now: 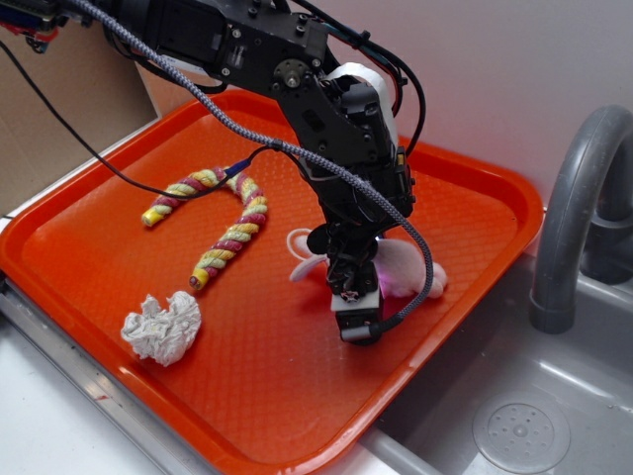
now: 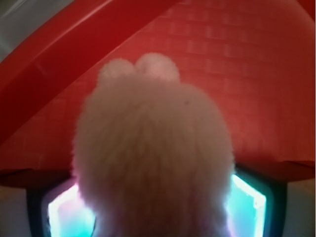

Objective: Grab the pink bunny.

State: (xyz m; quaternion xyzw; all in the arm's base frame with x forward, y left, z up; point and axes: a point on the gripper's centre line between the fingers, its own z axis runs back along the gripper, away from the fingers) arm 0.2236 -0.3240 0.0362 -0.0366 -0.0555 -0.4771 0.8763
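Black robot gripper (image 1: 354,302) lowered over the small pale pink plush bunny (image 2: 153,163) on the orange plastic tray (image 1: 465,198).
The bunny sits directly between the jaws, its fur filling the wrist view against both glowing fingers (image 2: 249,205); whether they press it cannot be told. A twisted yellow-and-maroon rope cane (image 1: 232,223) and crumpled white paper wad (image 1: 163,327) lie well apart from the gripper.

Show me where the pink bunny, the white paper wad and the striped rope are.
pink bunny (image 2: 153,163): wrist view, on its furry body.
white paper wad (image 1: 163,329): exterior view, on its crumpled middle.
striped rope (image 1: 237,233): exterior view, on its right leg.
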